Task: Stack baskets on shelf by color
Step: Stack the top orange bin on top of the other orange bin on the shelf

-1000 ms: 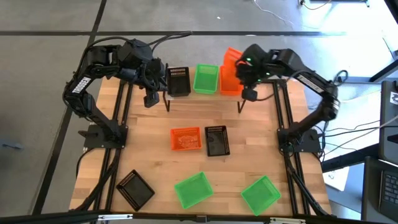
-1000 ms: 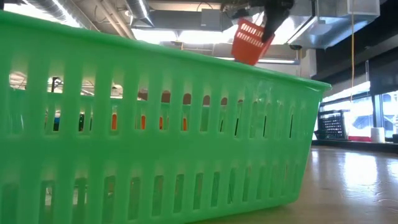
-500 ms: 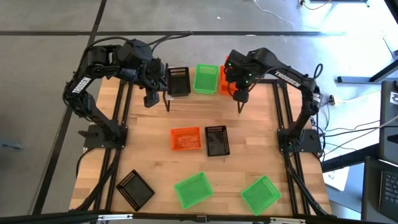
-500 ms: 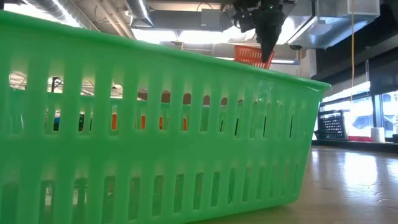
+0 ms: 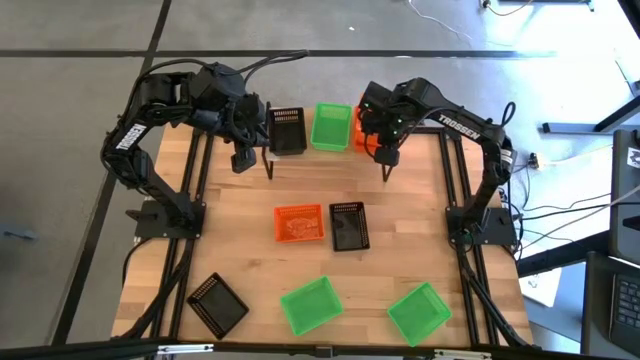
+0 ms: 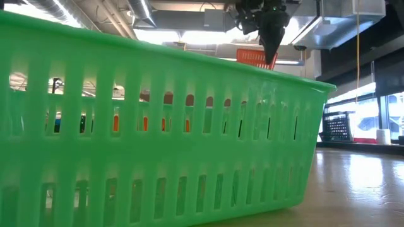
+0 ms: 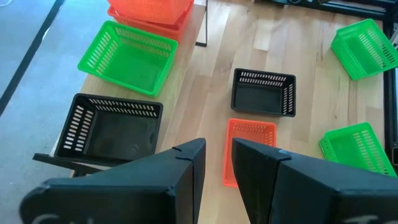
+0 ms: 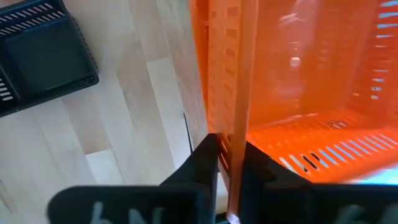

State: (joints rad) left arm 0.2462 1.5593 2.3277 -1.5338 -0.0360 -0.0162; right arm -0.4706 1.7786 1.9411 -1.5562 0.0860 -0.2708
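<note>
The shelf at the table's far edge carries a black basket, a green basket and two orange baskets, one nested in the other. My right gripper is shut on the upper orange basket, whose rim shows in the low view. My left gripper hangs open by the shelf's left end and holds nothing. On the table lie an orange basket, two black ones and two green ones. My right gripper pinches one side wall of the upper orange basket at its rim, one finger outside the wall and the other inside. The fingers come from above, pointing down. The basket sits level, nested in the orange basket on the shelf's right end.
In the low view a green basket close to the camera blocks nearly everything behind it. Black frame rails run along the table's left and right sides. Bare wood lies between the shelf and the middle baskets.
My right gripper has moved down and toward the table's left, bringing the orange basket from a tilted position above the shelf's right end down into the orange basket there. The basket has levelled out. The gripper has stayed shut on it.
</note>
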